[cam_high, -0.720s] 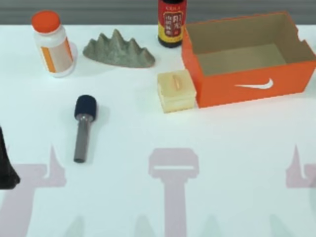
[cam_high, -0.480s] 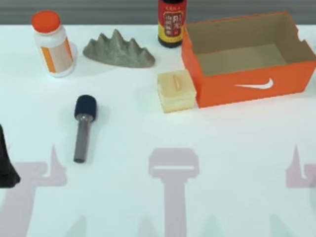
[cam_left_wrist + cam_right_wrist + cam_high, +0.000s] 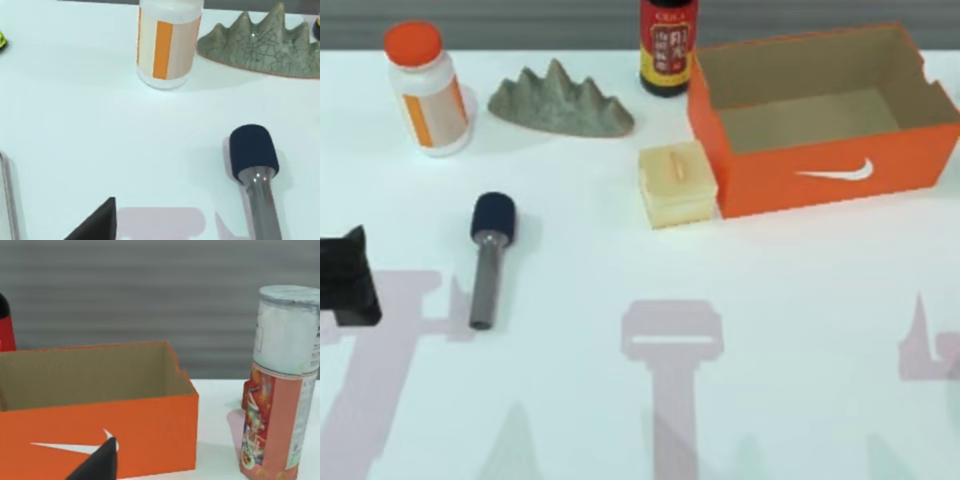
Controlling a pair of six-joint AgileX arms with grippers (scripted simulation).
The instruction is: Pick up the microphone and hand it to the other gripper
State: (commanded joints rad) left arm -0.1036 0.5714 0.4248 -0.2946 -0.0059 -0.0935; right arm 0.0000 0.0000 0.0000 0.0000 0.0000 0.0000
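Left pincer moved closer; microphone just beside.

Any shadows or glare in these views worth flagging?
Top view: pale pinkish arm shadows fall across the table. Left wrist view: a small highlight glints on the microphone handle, and a soft shadow sits beside its head. Right wrist view: the can casts a faint pink shadow.

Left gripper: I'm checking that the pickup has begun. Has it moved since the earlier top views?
Yes. The black left gripper has shifted up and rightward in the top view, toward the grey-handled, dark foam-headed microphone, which lies unmoved.
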